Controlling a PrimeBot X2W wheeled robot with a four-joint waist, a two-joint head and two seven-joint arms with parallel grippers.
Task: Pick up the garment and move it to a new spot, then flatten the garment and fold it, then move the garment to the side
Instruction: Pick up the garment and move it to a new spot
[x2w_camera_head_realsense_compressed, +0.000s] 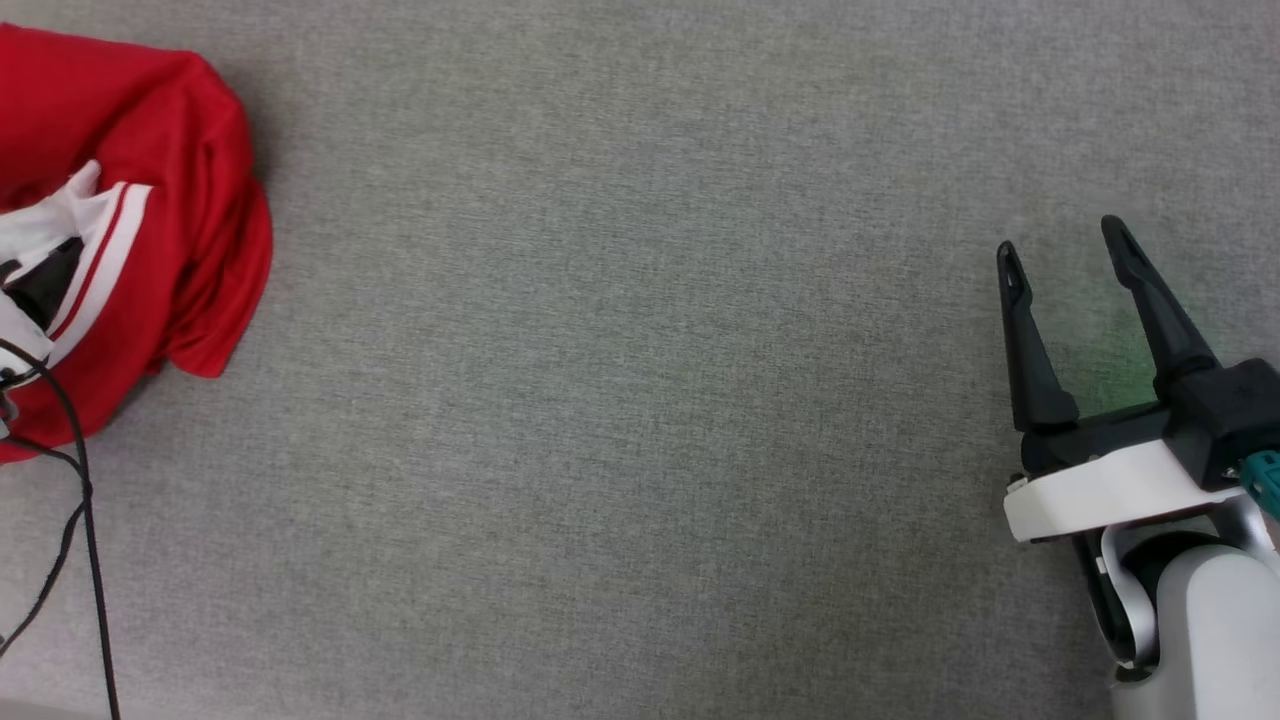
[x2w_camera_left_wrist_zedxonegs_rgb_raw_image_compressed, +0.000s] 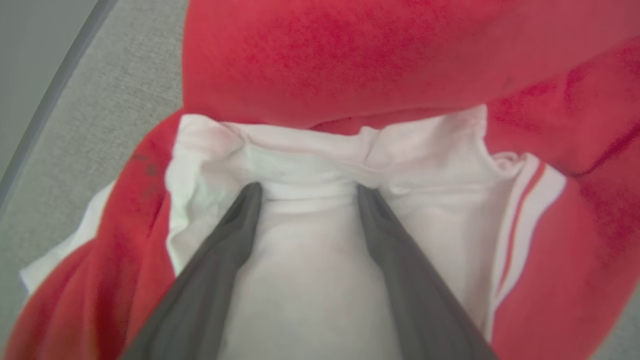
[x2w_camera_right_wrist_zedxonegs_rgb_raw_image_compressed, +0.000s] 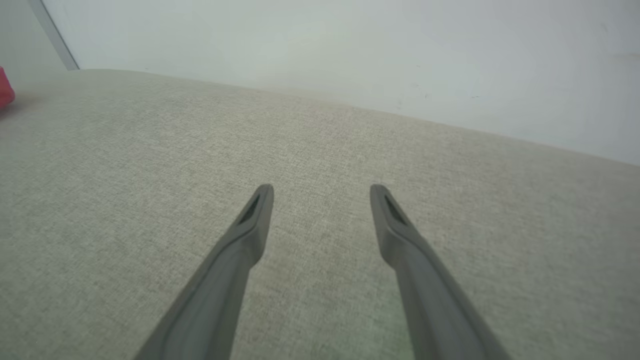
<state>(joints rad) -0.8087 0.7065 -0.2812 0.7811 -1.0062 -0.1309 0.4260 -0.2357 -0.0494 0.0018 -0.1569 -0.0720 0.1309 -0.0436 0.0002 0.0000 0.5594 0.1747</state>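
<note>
The red jersey-style T-shirt with white sleeves and red-and-white striped trim (x2w_camera_head_realsense_compressed: 180, 180) lies bunched in a heap at the far left edge of the grey woven fabric surface (x2w_camera_head_realsense_compressed: 640, 400), one white striped sleeve turned up on top. In the left wrist view the left gripper (x2w_camera_left_wrist_zedxonegs_rgb_raw_image_compressed: 307, 192) has its 2 dark fingers spread apart, tips pushed into a fold of the white cloth, with red cloth humped beyond them. The right gripper (x2w_camera_head_realsense_compressed: 1062, 240) hovers at the lower right over bare surface, well apart from the shirt, its 2 fingers also spread and holding nothing. A thin black cable (x2w_camera_head_realsense_compressed: 90, 520) trails down the lower left corner.
</note>
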